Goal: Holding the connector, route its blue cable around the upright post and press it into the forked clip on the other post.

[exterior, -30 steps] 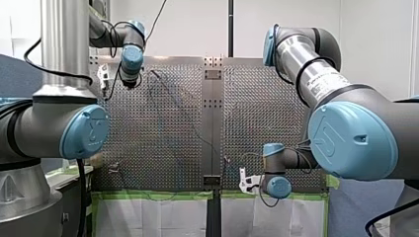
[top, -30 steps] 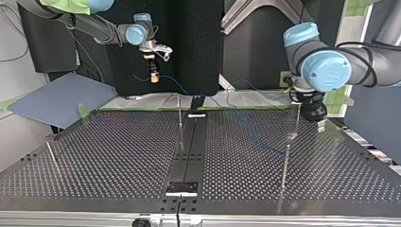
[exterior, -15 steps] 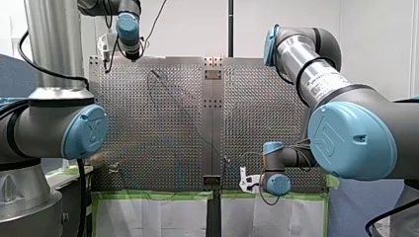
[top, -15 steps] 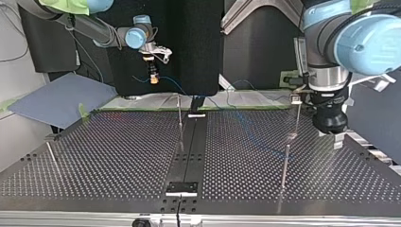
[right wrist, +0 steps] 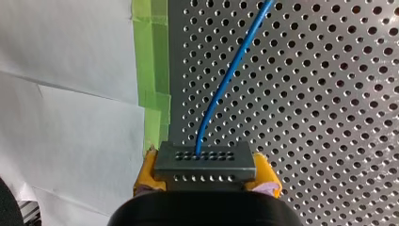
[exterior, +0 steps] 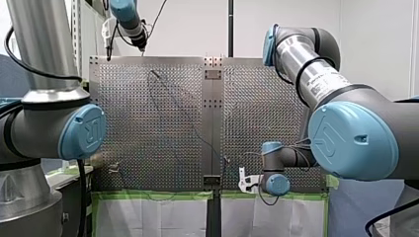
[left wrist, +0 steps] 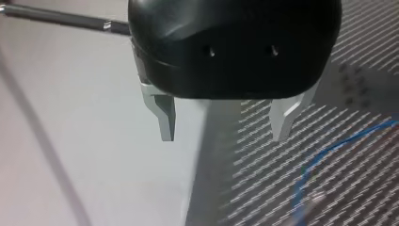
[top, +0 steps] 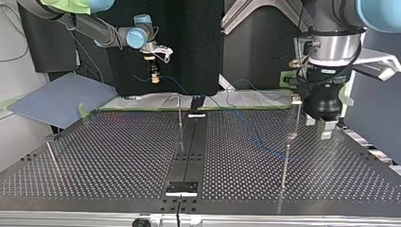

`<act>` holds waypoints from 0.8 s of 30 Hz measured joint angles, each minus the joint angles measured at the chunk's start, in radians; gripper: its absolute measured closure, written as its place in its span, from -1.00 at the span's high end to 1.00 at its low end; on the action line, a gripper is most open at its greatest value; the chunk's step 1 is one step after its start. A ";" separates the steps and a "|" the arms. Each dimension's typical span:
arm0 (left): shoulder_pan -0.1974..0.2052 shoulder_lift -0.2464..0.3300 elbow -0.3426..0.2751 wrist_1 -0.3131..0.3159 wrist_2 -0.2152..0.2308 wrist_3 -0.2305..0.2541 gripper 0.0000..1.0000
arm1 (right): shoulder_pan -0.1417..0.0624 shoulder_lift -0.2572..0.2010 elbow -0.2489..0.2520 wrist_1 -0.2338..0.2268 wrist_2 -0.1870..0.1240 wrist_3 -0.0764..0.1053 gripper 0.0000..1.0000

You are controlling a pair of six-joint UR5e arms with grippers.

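My right claw (right wrist: 206, 170) is clamped on the connector (right wrist: 203, 162). Its yellow pads (right wrist: 147, 172) pinch the two short ends of the grey block, so the face with the pin holes looks outward and the blue cable (right wrist: 221, 89) leaves it straight ahead with nothing to kink it. I hold it in the air by the taped edge of the table (right wrist: 329, 94), beside the strip of green tape (right wrist: 153, 70). From across the table that puts it high at the top view's left, and I judge the height is there to lift the cable's first stretch off the holes and leave it free to swing. From there the cable drops and lies loose over the perforated plate toward the top view's right, passing near the thin middle post (top: 180, 118); I cannot tell whether it touches that post. My left claw (left wrist: 223, 120) is wide apart and holds nothing. Its metal fingers (left wrist: 162, 117) hang over the table's side edge, with a bend of the cable on the plate beside them. In the top view it hangs just beside a thin post (top: 297, 118) with a small head that I take for the forked clip (top: 296, 100), though it is too small to be sure. I read that as moving in toward the post and cable, close enough to help press. The routing is not yet done.
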 joint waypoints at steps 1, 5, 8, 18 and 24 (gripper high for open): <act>-0.004 -0.006 -0.003 -0.008 0.008 0.004 1.00 | 0.000 0.000 0.000 0.000 0.000 0.000 -1.00; -0.017 -0.022 -0.009 -0.042 0.041 0.013 1.00 | 0.002 0.000 0.000 0.000 0.000 0.000 -1.00; -0.022 -0.029 -0.010 -0.068 0.068 0.014 1.00 | 0.002 0.000 0.000 -0.001 0.000 0.000 -1.00; -0.025 -0.061 -0.010 -0.114 0.154 0.011 1.00 | 0.003 0.000 -0.001 0.002 0.000 -0.002 -1.00; -0.025 -0.093 -0.010 -0.100 0.162 0.010 1.00 | 0.004 0.000 -0.001 0.002 0.000 -0.002 -1.00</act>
